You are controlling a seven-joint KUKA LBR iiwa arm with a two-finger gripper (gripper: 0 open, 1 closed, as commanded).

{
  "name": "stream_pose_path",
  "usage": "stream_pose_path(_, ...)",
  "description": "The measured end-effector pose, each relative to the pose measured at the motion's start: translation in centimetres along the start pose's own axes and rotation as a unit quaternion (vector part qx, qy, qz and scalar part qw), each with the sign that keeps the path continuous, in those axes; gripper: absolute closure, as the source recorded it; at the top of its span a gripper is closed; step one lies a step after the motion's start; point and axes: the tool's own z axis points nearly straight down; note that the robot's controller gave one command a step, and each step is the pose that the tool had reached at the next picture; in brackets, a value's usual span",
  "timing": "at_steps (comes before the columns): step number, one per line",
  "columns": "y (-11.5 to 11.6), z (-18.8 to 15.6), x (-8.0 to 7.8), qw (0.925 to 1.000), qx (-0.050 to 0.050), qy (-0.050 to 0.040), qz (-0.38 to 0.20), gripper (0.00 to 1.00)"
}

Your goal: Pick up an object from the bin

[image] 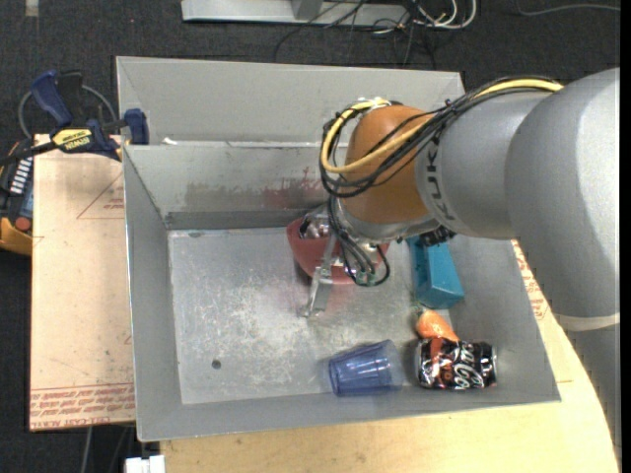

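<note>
My gripper [317, 299] hangs low over the middle of the bin, its tip close to the floor. A red, bowl-like thing [308, 246] lies right behind and partly under it, touching or nearly touching; the gripper's body hides its right side. A blue plastic cup [363, 371] lies on its side near the front wall, a short way in front of the gripper.
A teal-blue box [435, 271] stands to the right under the arm. A small orange thing [432, 324] and a crumpled black, red and white can [456, 365] lie at the front right. The bin's left half is bare metal floor.
</note>
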Motion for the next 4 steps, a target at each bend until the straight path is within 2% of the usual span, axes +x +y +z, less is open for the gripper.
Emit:
stream_pose_path(1,-1.75,0.03,7.94,0.9922,0.0,0.0031,0.125,1.0)
stream_pose_path(4,-1.74,-0.11,7.87,0.9921,-0.001,0.0019,0.125,1.0)
